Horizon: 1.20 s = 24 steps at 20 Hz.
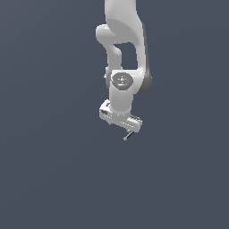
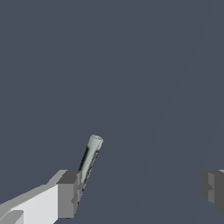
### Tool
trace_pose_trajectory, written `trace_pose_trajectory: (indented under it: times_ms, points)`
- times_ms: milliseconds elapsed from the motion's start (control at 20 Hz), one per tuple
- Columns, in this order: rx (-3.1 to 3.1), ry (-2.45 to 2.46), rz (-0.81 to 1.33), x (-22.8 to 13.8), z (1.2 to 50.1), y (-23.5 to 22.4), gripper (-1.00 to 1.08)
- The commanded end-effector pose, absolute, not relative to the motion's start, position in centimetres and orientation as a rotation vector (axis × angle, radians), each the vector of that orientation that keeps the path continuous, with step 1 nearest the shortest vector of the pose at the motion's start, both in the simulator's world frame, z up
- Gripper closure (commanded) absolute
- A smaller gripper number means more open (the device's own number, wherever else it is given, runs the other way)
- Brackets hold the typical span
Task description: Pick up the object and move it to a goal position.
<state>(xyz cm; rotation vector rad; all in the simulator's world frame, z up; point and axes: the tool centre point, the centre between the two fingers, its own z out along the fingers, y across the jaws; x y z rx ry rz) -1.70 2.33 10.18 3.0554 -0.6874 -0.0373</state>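
The object (image 2: 89, 159) is a thin grey rod with a dark side. In the wrist view it lies partly hidden beneath the left-hand finger (image 2: 68, 194) and slants away from it. The other finger (image 2: 214, 188) stands far off, so the gripper (image 2: 141, 188) is open and clamps nothing. In the exterior view the white arm hangs down at the centre with the gripper (image 1: 120, 125) at its lower end, and the object (image 1: 129, 135) shows as a small sliver just below the hand. Whether the rod rests on a surface, I cannot tell.
Only a uniform dark blue-grey background surrounds the arm in both views. No goal marker, container or other thing shows.
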Motion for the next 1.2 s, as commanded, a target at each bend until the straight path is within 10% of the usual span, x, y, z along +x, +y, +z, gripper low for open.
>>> trace_pose_trajectory:
  times_ms: [0, 1150]
  points:
    - [3.038, -0.767, -0.032, -1.9, 9.6, 3.4, -0.92]
    - [2.893, -1.224, 0.0, -3.4, 6.0, 9.8, -0.92]
